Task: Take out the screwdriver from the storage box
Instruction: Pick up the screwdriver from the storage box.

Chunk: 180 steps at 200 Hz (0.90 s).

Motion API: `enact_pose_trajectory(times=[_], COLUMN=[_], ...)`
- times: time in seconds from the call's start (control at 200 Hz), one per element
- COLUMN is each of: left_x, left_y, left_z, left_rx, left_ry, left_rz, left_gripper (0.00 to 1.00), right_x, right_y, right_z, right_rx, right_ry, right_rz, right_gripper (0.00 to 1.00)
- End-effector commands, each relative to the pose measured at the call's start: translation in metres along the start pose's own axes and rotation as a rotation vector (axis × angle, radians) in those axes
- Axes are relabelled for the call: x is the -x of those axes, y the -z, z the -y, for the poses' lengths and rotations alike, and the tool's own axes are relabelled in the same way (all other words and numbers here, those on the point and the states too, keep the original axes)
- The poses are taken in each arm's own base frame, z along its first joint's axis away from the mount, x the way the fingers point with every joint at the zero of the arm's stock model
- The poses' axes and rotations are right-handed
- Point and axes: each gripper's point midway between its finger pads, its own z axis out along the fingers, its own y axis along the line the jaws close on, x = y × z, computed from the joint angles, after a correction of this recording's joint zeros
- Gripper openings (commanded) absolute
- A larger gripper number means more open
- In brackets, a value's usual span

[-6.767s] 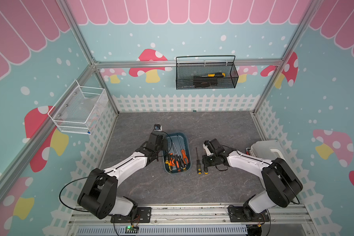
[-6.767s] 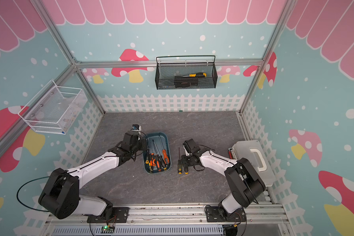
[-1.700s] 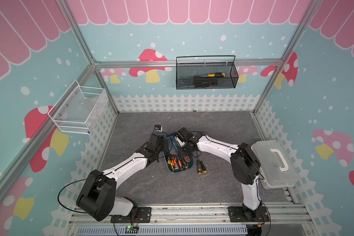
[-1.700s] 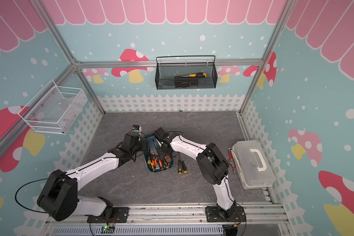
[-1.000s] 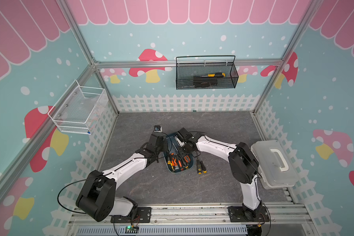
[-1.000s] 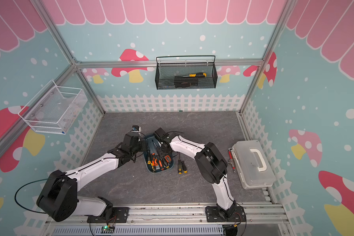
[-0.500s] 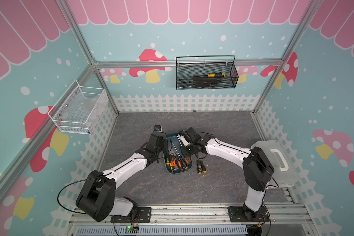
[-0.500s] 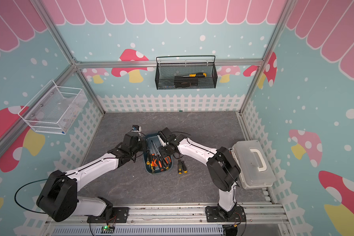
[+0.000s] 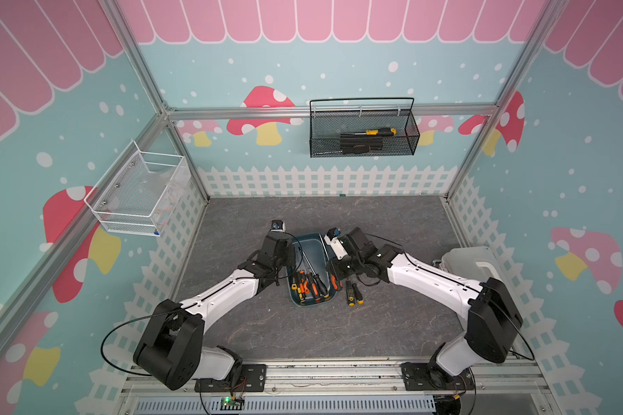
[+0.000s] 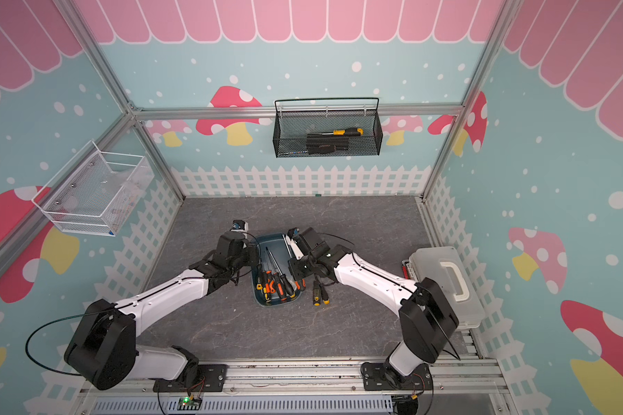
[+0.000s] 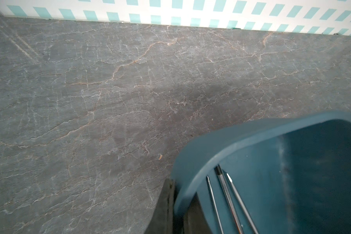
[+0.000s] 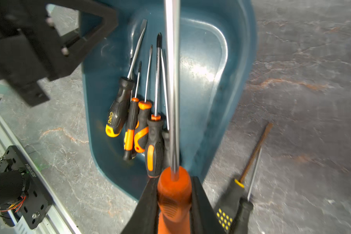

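Note:
The storage box [image 9: 315, 248] [image 10: 276, 244], a dark teal tub, lies mid-table with several black-and-orange screwdrivers [image 9: 308, 284] [image 12: 142, 125] in it. My left gripper [image 9: 291, 258] [image 11: 176, 194] is shut on the box's left rim [image 11: 221, 145], one finger on each side of the wall. My right gripper [image 9: 333, 278] [image 12: 173, 182] is shut on the orange handle of a screwdriver [image 12: 173, 194]. It is held above the box's near right corner, its long steel shaft [image 12: 172, 81] pointing over the box.
Two screwdrivers [image 9: 351, 293] [image 10: 319, 293] [image 12: 237, 194] lie on the table just right of the box. A whitish case with a handle [image 9: 472, 262] stands at the right edge. A black mesh basket [image 9: 364, 133] hangs on the back wall, a white wire basket [image 9: 137, 194] on the left wall.
My right arm has swung its elbow out to the right and drawn the gripper, with the orange screwdriver, back toward the box's right side. The left arm has not moved.

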Motion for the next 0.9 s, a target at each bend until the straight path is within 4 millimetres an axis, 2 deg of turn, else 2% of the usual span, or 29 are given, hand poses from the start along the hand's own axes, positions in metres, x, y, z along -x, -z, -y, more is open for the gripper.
enact_pose_trajectory(times=[0.0, 0.195, 0.44, 0.58, 0.896], left_x=[0.023, 0.024, 0.023, 0.022, 0.021], left_y=[0.009, 0.009, 0.009, 0.008, 0.009], left_z=[0.001, 0.003, 0.003, 0.003, 0.002], left_rx=[-0.008, -0.015, -0.016, -0.019, -0.014], left_ry=[-0.003, -0.002, 0.002, 0.003, 0.005], left_rz=[0.068, 0.069, 0.069, 0.067, 0.066], left_gripper=[0.0, 0.0, 0.0, 0.0, 0.0], right_x=[-0.014, -0.046, -0.075, -0.083, -0.095], right_y=[0.015, 0.021, 0.014, 0.004, -0.021], right_z=[0.016, 0.056, 0.095, 0.107, 0.121], right_rx=[-0.043, -0.108, -0.163, -0.171, -0.18], right_ry=[-0.02, -0.1, -0.168, -0.188, -0.217], right_rz=[-0.01, -0.06, -0.141, -0.175, -0.218], right_gripper=[0.0, 0.0, 0.0, 0.0, 0.0])
